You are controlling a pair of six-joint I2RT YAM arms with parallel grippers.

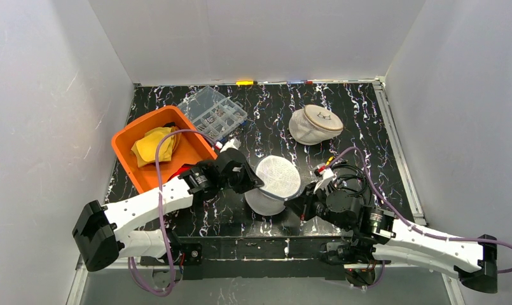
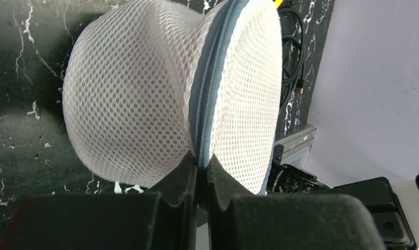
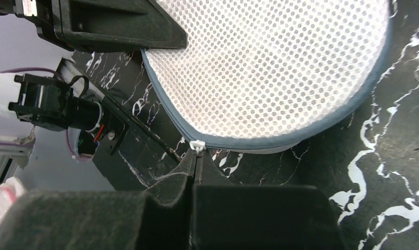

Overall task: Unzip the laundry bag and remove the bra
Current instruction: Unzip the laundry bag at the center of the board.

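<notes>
A round white mesh laundry bag with a blue-grey zipper seam lies mid-table between both arms. My left gripper is shut on the zipper seam at the bag's rim, coming in from the bag's left. My right gripper is shut on the small white zipper pull at the bag's near right edge. In the right wrist view the bag fills the top, with the left gripper's black body at its upper left. The zipper looks closed. The bra is hidden.
An orange bin with a yellow cloth stands at the left. A clear compartment box sits behind it. A second beige mesh bag lies at the back right. Cables loop by the right arm.
</notes>
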